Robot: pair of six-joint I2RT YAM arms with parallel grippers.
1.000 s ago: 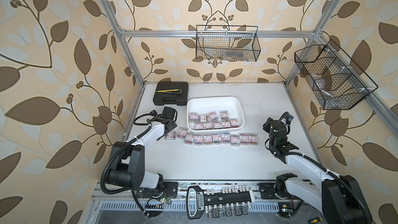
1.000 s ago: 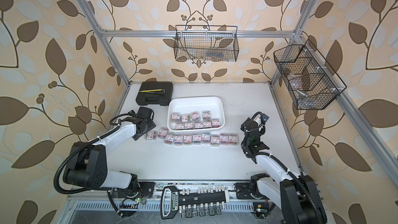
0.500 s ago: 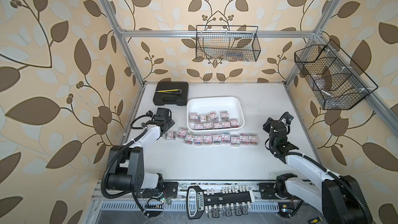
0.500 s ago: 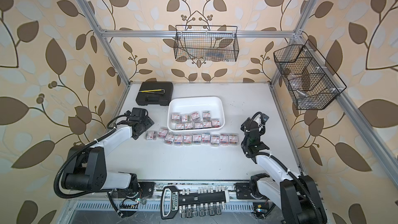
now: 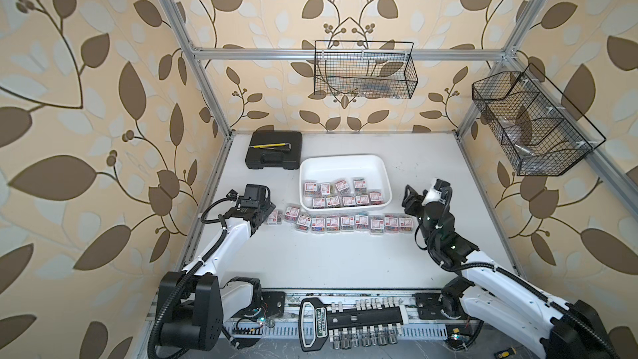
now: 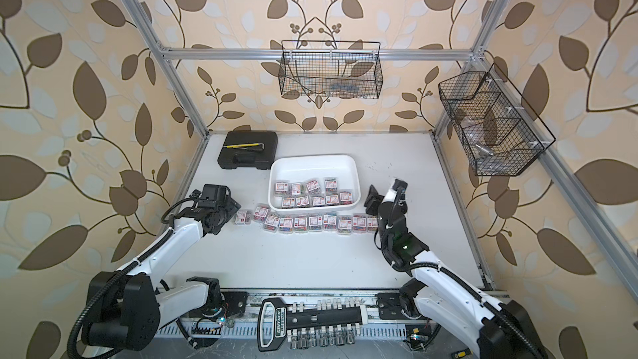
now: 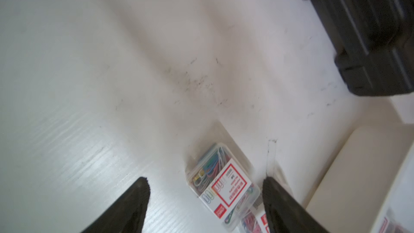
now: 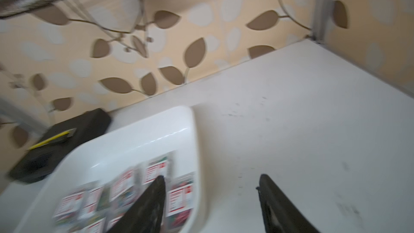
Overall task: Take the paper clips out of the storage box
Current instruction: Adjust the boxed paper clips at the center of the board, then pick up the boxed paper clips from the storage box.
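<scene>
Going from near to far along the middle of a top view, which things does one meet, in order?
First the socket holder → row of paper clips → storage box → back wire basket.

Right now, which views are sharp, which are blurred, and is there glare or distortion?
Right wrist view: motion-blurred throughout, labels in the storage box unreadable, a glare streak on its wall. Left wrist view: the nearest box of paper clips is fairly crisp, the black case soft. Both top views: sharp, evenly lit, the aluminium frame splayed by the wide angle.
</scene>
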